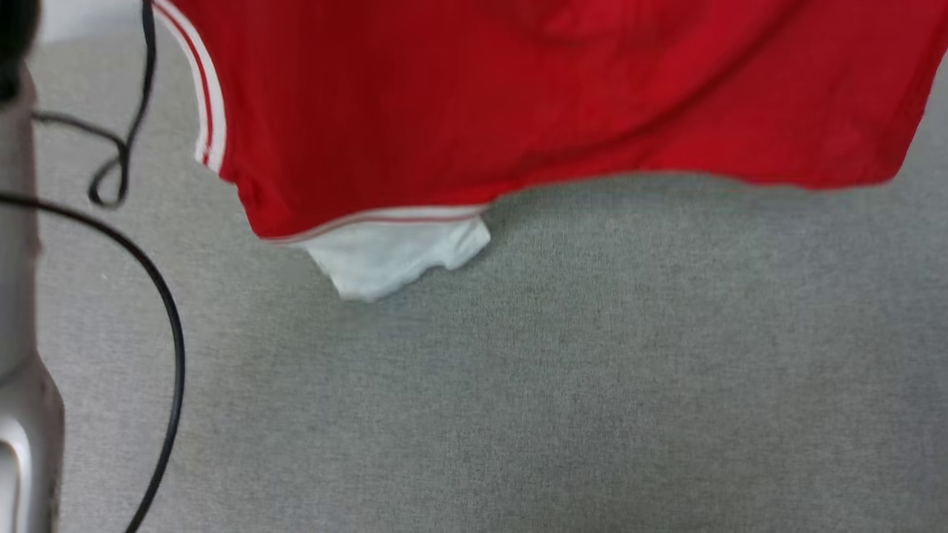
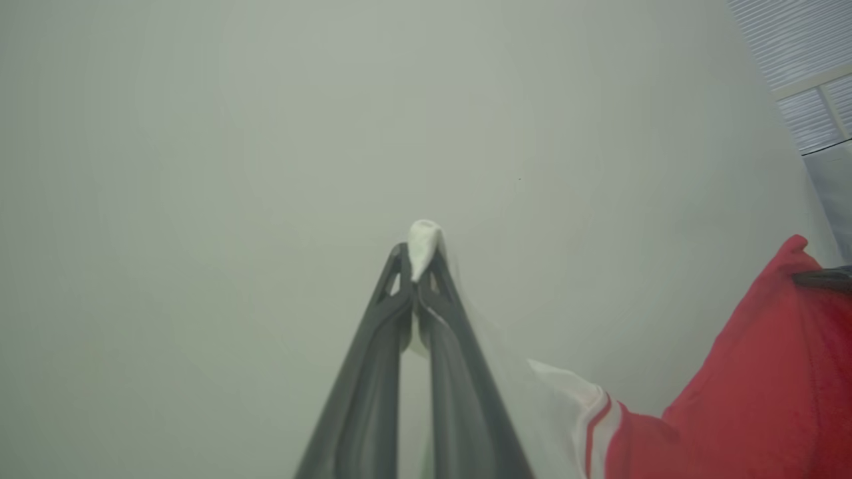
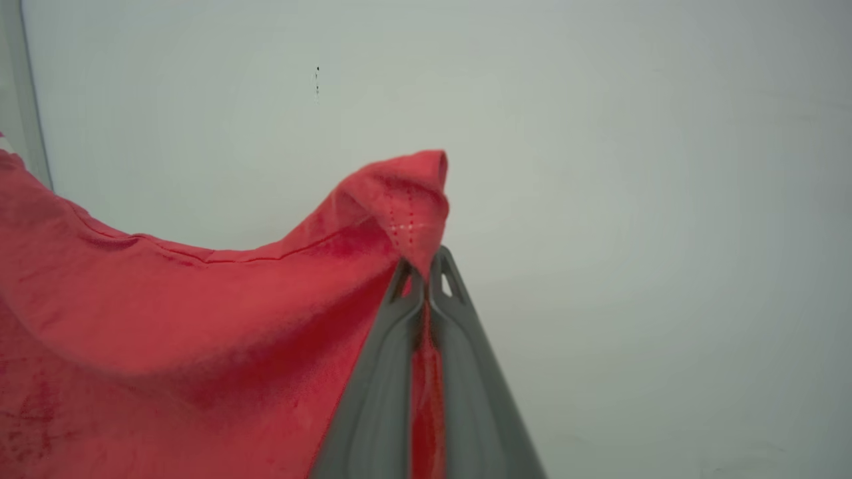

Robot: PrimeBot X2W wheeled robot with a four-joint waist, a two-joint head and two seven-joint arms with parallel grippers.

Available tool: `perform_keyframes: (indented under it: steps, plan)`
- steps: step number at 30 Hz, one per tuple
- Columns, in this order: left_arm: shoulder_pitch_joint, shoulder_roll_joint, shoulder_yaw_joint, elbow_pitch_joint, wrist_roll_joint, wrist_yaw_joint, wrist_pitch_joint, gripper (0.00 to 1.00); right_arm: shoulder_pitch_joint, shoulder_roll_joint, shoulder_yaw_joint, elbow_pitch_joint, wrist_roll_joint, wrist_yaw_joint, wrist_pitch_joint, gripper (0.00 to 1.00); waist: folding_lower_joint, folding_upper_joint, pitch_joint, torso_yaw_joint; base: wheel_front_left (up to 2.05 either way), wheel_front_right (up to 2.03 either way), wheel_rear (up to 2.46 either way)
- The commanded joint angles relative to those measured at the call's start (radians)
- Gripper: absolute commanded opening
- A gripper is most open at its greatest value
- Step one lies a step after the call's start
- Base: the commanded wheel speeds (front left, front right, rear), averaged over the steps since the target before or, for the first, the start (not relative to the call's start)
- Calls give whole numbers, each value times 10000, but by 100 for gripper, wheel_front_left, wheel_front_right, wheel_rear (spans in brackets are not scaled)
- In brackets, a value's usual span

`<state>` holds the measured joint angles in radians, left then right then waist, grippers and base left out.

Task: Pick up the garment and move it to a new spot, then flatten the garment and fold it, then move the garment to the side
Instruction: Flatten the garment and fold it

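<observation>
The red garment [image 1: 518,104] hangs across the top of the head view above a grey surface [image 1: 518,370], with a white sleeve [image 1: 392,255] dangling from its lower left edge. In the left wrist view my left gripper [image 2: 418,263] is shut on a white fold of the garment [image 2: 765,399], which trails off to the lower right. The right wrist view has my right gripper [image 3: 426,269] shut on a red corner of the garment [image 3: 200,313], which drapes away to the left.
Black cables [image 1: 159,296] loop down the left side of the head view beside a pale part of the robot's body [image 1: 18,333]. A plain pale wall [image 2: 266,133] stands behind both grippers, with a window blind [image 2: 812,80] at the far right.
</observation>
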<state>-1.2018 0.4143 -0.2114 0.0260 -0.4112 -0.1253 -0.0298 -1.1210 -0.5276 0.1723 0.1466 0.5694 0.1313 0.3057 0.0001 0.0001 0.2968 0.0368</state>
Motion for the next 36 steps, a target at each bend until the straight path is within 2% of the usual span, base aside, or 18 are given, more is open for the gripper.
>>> perform_keyframes:
  steps: [1, 11, 20, 27, 36]
  plan:
    - [-260, -16, -14, 56, -44, -32, 19, 0, -241, 85, -26, 60, -82, -12, 30, 0, -1, -1, 623, -65, 0, 0, 0]
    - [-4192, -302, -476, 1970, -222, -36, -224, 0, -3710, 260, 72, 1623, -779, -12, -279, 0, -1, -1, 2633, -86, 0, 0, 0]
    - [-6629, -146, -934, 3793, -98, -41, -632, 0, -6448, 484, 876, 3716, -1203, -12, -1144, 0, -1, -1, 3625, -71, 0, 0, 0]
    - [-6628, 23, -1157, 4809, -375, -43, -1186, 0, -7040, 583, 1650, 4802, -974, -12, -1677, 0, -1, -1, 4041, 108, 0, 0, 0]
    - [-4845, 128, -1316, 5335, -999, -43, -2024, 0, -5723, 371, 2852, 5584, -208, -12, -2488, 0, -1, -1, 4011, 185, 0, 0, 0]
